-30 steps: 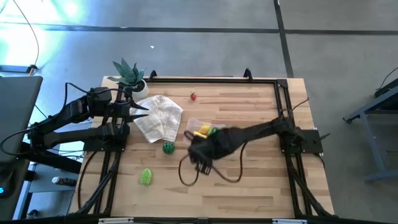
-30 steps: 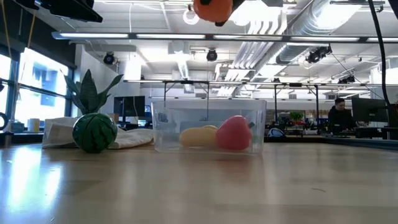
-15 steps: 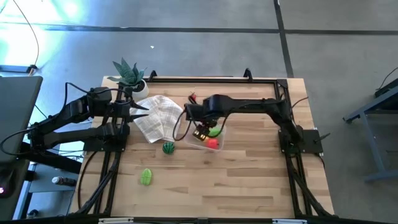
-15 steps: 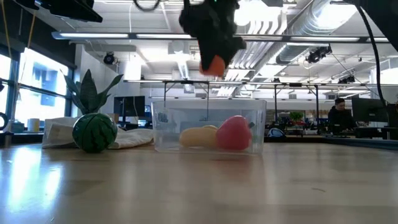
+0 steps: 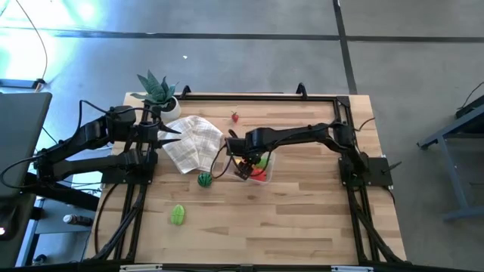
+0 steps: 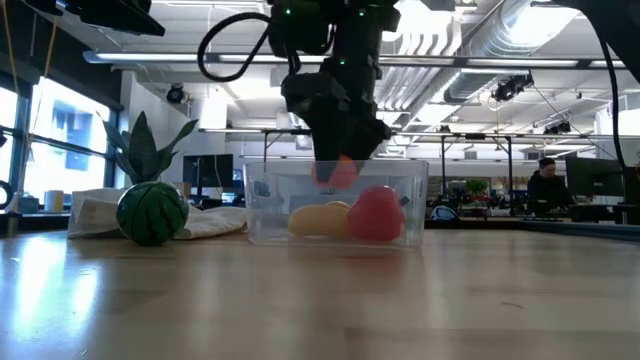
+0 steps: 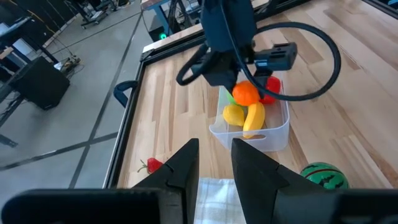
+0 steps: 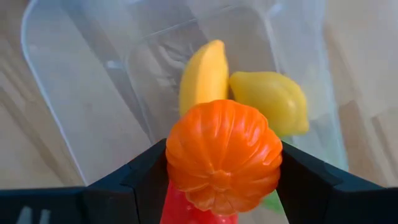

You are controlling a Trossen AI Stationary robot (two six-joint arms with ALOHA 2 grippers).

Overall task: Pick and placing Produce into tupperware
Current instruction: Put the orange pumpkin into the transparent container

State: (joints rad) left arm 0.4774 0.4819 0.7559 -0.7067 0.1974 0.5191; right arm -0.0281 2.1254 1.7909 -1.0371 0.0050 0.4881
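The counter (image 5: 302, 219) is a wooden butcher-block top with a black frame along its edges. The tupperware (image 5: 266, 163) sits near its middle, and everything else is placed from it.

The right arm (image 5: 302, 138) reaches across from the counter's right side and ends directly over the tupperware. The left arm (image 5: 83, 143) waits well to the tupperware's left, at the counter's left edge, beside a crumpled cloth (image 5: 193, 141). A potted plant (image 5: 156, 92) stands beyond the cloth, at the far left corner.

The right gripper (image 5: 243, 165) hangs over the tupperware's middle, its tips just inside the rim in the low view, and its fingers (image 8: 143, 180) are clamped on an orange (image 8: 222, 155). The left gripper (image 7: 214, 163) points toward the tupperware from well off; its fingers stand a narrow gap apart with nothing between them.

Inside the tupperware lie a banana (image 8: 204, 76), a lemon (image 8: 270, 93) touching it, a red fruit (image 6: 377, 214) and something green (image 5: 261, 159) too hidden to name.

A small watermelon (image 5: 204, 180) rests on the counter just left of the tupperware. A green fruit (image 5: 178, 215) lies farther off, toward the near left. A strawberry (image 5: 234, 116) lies beyond the tupperware, toward the far edge.
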